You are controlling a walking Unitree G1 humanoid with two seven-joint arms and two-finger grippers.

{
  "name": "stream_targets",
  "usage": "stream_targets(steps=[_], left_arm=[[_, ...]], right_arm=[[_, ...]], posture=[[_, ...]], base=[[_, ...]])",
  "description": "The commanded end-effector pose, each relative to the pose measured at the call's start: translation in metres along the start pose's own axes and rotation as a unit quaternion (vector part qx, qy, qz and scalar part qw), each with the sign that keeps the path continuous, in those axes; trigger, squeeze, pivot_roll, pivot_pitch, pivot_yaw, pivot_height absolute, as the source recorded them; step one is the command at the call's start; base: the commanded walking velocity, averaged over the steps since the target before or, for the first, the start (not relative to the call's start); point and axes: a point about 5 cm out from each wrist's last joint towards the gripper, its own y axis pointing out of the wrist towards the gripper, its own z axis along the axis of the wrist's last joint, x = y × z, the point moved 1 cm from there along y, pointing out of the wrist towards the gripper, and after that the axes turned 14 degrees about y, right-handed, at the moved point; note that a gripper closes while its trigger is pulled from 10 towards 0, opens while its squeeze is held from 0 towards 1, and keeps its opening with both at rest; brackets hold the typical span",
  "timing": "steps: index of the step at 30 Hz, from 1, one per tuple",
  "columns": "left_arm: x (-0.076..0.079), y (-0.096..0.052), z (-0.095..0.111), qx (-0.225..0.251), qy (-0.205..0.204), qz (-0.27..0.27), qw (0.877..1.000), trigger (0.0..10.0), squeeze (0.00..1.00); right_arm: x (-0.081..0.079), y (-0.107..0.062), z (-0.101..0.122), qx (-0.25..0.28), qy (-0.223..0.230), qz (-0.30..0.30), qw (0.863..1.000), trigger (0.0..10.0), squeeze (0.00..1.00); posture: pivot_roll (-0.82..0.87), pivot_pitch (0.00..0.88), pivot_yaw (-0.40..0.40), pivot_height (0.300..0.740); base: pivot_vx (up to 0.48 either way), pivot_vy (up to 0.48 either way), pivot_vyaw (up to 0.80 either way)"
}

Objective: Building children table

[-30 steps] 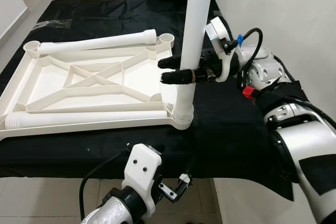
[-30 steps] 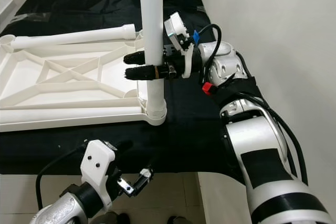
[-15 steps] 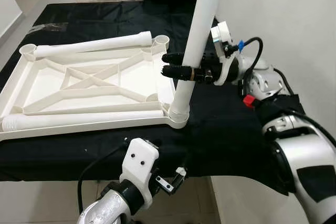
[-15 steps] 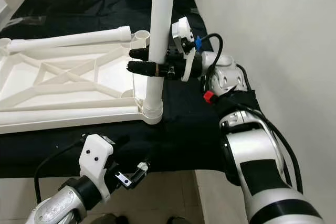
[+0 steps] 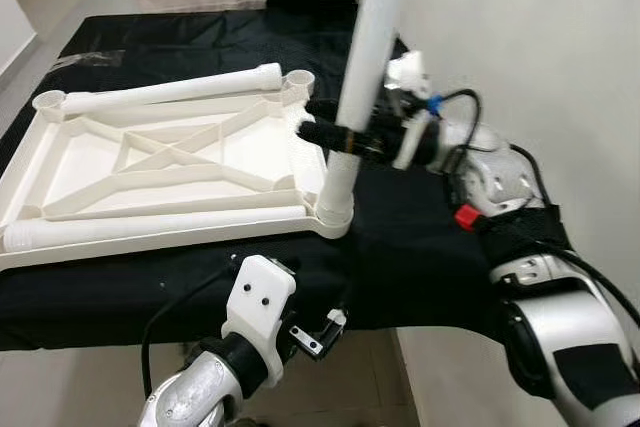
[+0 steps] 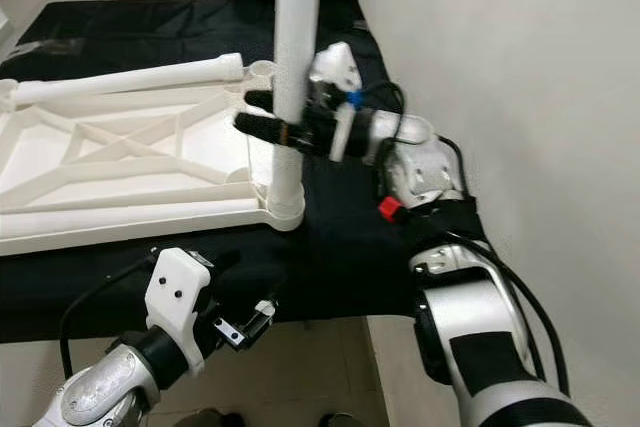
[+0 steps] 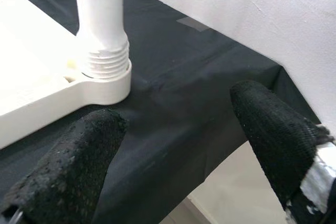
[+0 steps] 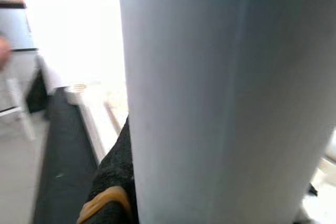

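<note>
White table leg (image 8: pixel 220 98): smooth, pale cylinder, very close to the camera, running upright across the whole frame.

Black finger (image 8: pixel 113 182) of the right gripper: coarse, dark texture, pressed against the leg's side, partly hidden behind it. Yellow-orange band (image 8: pixel 102 203) on the finger, near the leg.

Black cloth (image 8: pixel 58 156): dark strip beyond the finger, away from the leg.

White table frame (image 8: pixel 97 114): pale ribs lying on the cloth, just beside the leg; overexposed.

Background beyond the leg: bright, washed out, blurred; details cannot be told.

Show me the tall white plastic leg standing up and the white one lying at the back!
Upright white plastic leg (image 5: pixel 361 57), left eye view, mid-shaft.
Lying white plastic leg (image 5: pixel 170 93), left eye view, middle of tube.
</note>
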Motion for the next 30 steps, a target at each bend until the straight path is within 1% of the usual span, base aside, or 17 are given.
stream_targets(steps=[1, 3, 5, 6, 8, 9, 11, 12, 14, 15, 17, 18, 19, 20, 23, 29, 30], left_arm=[[-0.001, 0.000, -0.005, -0.011, -0.001, 0.001, 1.000, 10.0, 0.00], [-0.001, 0.000, -0.005, -0.011, -0.001, 0.001, 1.000, 10.0, 0.00], [-0.001, 0.000, -0.005, -0.010, -0.001, 0.001, 1.000, 10.0, 0.00], [-0.001, 0.000, -0.005, -0.010, -0.001, 0.001, 1.000, 10.0, 0.00], [-0.001, 0.000, -0.005, -0.010, 0.000, 0.002, 1.000, 10.0, 0.00], [-0.001, 0.000, -0.005, -0.010, 0.000, 0.002, 1.000, 10.0, 0.00], [-0.002, 0.000, -0.006, -0.010, 0.003, 0.002, 1.000, 10.0, 0.00], [-0.002, 0.000, -0.006, -0.010, 0.003, 0.002, 1.000, 10.0, 0.00], [-0.003, 0.000, -0.006, -0.009, 0.004, 0.002, 1.000, 10.0, 0.00], [-0.003, 0.000, -0.006, -0.009, 0.004, 0.002, 1.000, 10.0, 0.00], [-0.005, 0.001, -0.006, -0.008, 0.006, 0.003, 1.000, 10.0, 0.00], [-0.005, 0.001, -0.006, -0.008, 0.006, 0.003, 1.000, 10.0, 0.00], [-0.006, 0.001, -0.006, -0.008, 0.007, 0.004, 1.000, 10.0, 0.00], [-0.007, 0.001, -0.006, -0.009, 0.009, 0.005, 1.000, 10.0, 0.00], [-0.009, 0.002, -0.006, -0.009, 0.011, 0.007, 1.000, 10.0, 0.00], [-0.012, 0.002, -0.007, -0.009, 0.014, 0.009, 1.000, 10.0, 0.00], [-0.013, 0.002, -0.007, -0.009, 0.017, 0.009, 1.000, 10.0, 0.00]], right_arm=[[0.008, -0.005, -0.037, -0.070, 0.034, -0.047, 0.996, 10.0, 0.00], [0.008, -0.005, -0.037, -0.070, 0.034, -0.047, 0.996, 10.0, 0.00], [0.015, 0.003, -0.041, -0.071, 0.058, -0.119, 0.989, 10.0, 0.00], [0.015, 0.003, -0.041, -0.071, 0.058, -0.119, 0.989, 10.0, 0.00], [0.019, 0.006, -0.046, -0.066, 0.080, -0.175, 0.979, 10.0, 0.00], [0.019, 0.006, -0.046, -0.066, 0.080, -0.175, 0.979, 10.0, 0.00], [0.022, 0.005, -0.048, -0.058, 0.087, -0.226, 0.969, 10.0, 0.00], [0.022, 0.005, -0.048, -0.058, 0.087, -0.226, 0.969, 10.0, 0.00], [0.024, 0.004, -0.050, -0.049, 0.093, -0.265, 0.959, 10.0, 0.00], [0.024, 0.004, -0.050, -0.049, 0.093, -0.265, 0.959, 10.0, 0.00], [0.025, 0.003, -0.051, -0.027, 0.103, -0.306, 0.946, 10.0, 0.00], [0.025, 0.003, -0.051, -0.027, 0.103, -0.306, 0.946, 10.0, 0.00], [0.025, 0.002, -0.051, -0.011, 0.105, -0.326, 0.939, 10.0, 0.00], [0.024, 0.001, -0.051, 0.004, 0.097, -0.343, 0.934, 10.0, 0.00], [0.020, 0.002, -0.053, 0.016, 0.086, -0.362, 0.928, 10.0, 0.00], [0.011, 0.006, -0.055, 0.024, 0.068, -0.386, 0.920, 10.0, 0.00], [-0.002, 0.017, -0.057, 0.014, 0.054, -0.389, 0.920, 10.0, 0.00]], posture=[[0.12, 0.218, -0.019, 0.740], [0.12, 0.218, -0.019, 0.740], [0.12, 0.211, -0.025, 0.740], [0.12, 0.211, -0.025, 0.740], [0.12, 0.207, -0.025, 0.740], [0.12, 0.207, -0.025, 0.740], [0.12, 0.205, -0.024, 0.740], [0.12, 0.205, -0.024, 0.740], [0.12, 0.202, -0.025, 0.740], [0.12, 0.202, -0.025, 0.740], [0.12, 0.201, -0.024, 0.740], [0.12, 0.201, -0.024, 0.740], [0.12, 0.199, -0.023, 0.740], [0.12, 0.198, -0.019, 0.740], [0.12, 0.198, -0.019, 0.740], [0.12, 0.197, -0.016, 0.740], [0.12, 0.196, -0.013, 0.740]], base=[[0.000, 0.000, 0.00], [0.000, 0.000, 0.00], [0.000, 0.000, 0.00], [0.000, 0.000, 0.00], [0.000, 0.000, 0.00], [0.000, 0.000, 0.00], [0.000, 0.000, 0.00], [0.000, 0.000, 0.00], [0.000, 0.000, 0.00], [0.000, 0.000, 0.00], [0.000, 0.000, 0.00], [0.000, 0.000, 0.00], [0.000, 0.000, 0.00], [0.000, 0.000, 0.00], [0.000, 0.000, 0.00], [0.000, 0.000, 0.00], [0.000, 0.000, 0.00]])
